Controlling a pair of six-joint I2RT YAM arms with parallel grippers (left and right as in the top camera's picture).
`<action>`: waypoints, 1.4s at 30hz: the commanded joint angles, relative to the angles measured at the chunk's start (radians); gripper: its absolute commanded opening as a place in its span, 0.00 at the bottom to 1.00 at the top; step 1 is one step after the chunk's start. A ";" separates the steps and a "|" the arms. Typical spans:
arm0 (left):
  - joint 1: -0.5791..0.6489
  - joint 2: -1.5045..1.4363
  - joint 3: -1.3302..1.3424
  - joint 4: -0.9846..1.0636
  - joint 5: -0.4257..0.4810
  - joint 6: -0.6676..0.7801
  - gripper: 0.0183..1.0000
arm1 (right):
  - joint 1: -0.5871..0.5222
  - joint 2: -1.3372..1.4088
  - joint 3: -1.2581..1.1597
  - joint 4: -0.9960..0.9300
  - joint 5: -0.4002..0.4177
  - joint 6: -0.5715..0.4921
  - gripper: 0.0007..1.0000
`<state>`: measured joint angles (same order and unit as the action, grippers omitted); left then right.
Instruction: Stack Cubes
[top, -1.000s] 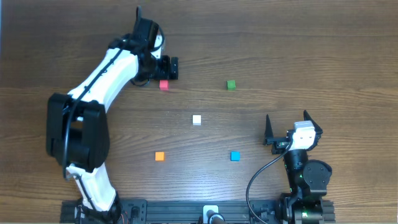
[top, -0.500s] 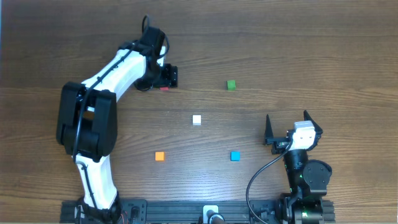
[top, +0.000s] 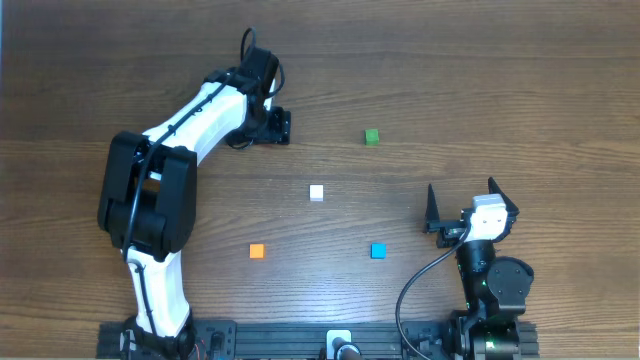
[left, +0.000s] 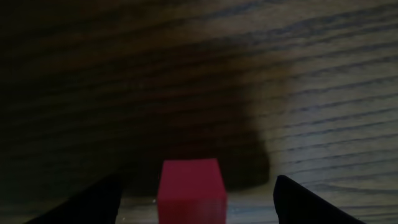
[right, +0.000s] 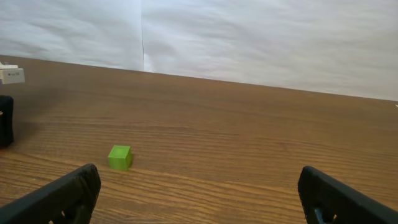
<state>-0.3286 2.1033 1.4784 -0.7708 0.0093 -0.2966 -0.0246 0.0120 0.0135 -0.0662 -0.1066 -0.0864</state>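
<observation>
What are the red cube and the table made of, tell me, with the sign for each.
Red cube: likely plastic or painted wood, matte; flat uniform colour, crisp edges, no grain.
Table: wood or wood-look laminate, low sheen; brown with long grain lines.

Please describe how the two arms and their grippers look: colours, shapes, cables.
The left arm has white links and bulky black joints; the left gripper is black. The right arm is mostly black with a white wrist block and a looping black cable; the right gripper has two pointed black fingers.
</observation>
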 joint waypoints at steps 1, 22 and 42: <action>0.003 0.018 0.013 -0.008 -0.038 -0.023 0.77 | -0.004 -0.006 -0.008 0.002 -0.001 -0.005 0.99; 0.003 0.018 0.013 -0.003 -0.045 -0.027 0.31 | -0.004 -0.006 -0.008 0.002 -0.001 -0.005 0.99; -0.207 -0.287 0.014 -0.211 -0.070 -0.374 0.02 | -0.004 -0.006 -0.008 0.002 -0.001 -0.005 0.99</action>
<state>-0.4515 1.8488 1.4796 -0.9707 -0.0261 -0.5274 -0.0246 0.0120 0.0135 -0.0662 -0.1066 -0.0864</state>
